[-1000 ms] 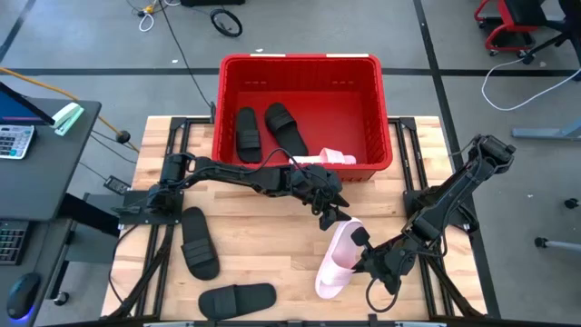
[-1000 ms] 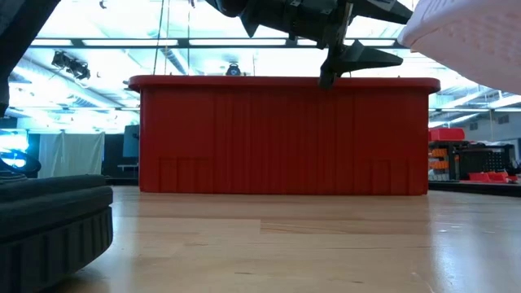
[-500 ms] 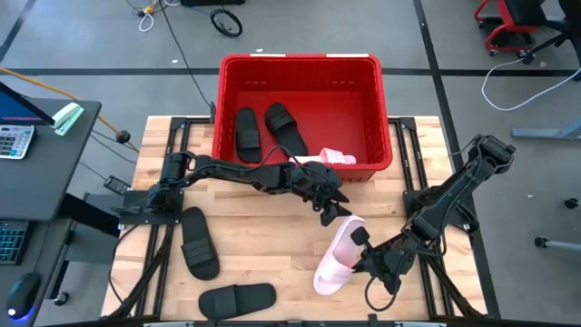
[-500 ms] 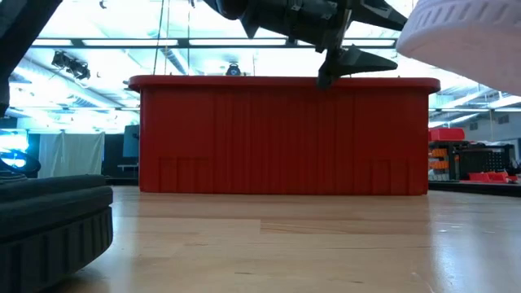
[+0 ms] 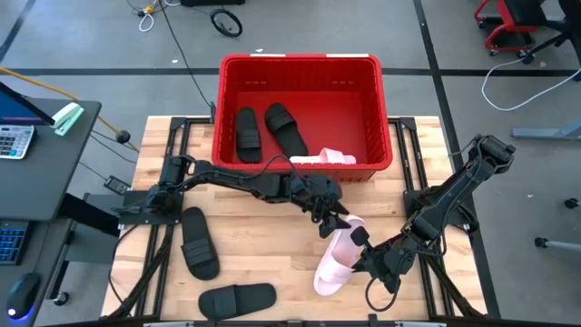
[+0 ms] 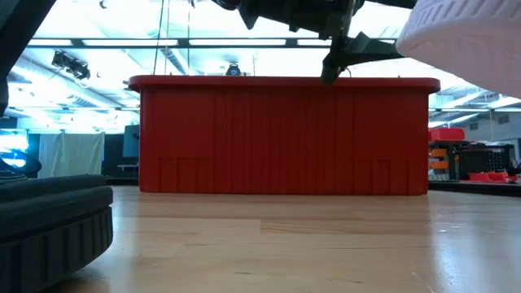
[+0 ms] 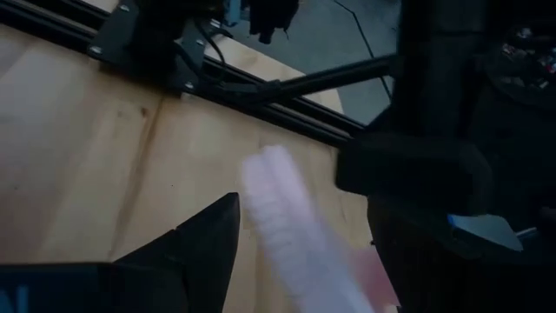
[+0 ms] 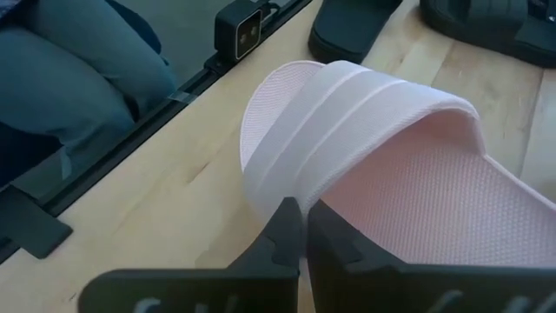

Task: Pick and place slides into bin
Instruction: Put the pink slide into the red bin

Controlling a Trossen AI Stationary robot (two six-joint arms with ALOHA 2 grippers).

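Observation:
The red bin (image 5: 300, 60) stands at the table's far middle. Two black slides (image 5: 248, 133) (image 5: 287, 127) and a pink one (image 5: 329, 158) lie inside it. A second pink slide (image 5: 336, 259) hangs above the table's near right with my right gripper (image 5: 361, 241) shut on it. My left gripper (image 5: 334, 221) reaches in from the left and stands open at that slide's far end. The blurred slide (image 7: 287, 226) shows beside one of the left gripper's fingers (image 7: 195, 248). Two black slides (image 5: 200, 242) (image 5: 238, 297) lie flat on the table's near left. My left gripper stands open at the pink slide's far end; I cannot tell whether a finger touches it. My right gripper pinches the slide's side edge (image 8: 291, 187) between its two fingers, where the strap (image 8: 347, 113) meets the sole. The slide (image 6: 472, 37) is lifted clear of the table, footbed up.
Dark frame rails (image 5: 410, 195) run along both sides of the wooden table. A desk with a calculator (image 5: 14, 141) stands off the left edge. In the low view a black slide (image 6: 49, 224) fills the near left, with bare wood in front of the bin's wall (image 6: 285, 138).
My left gripper has moved a little toward the table's near edge, closer to the far end of the held pink slide, and has stayed open. The right gripper has kept still, but its slide has tilted.

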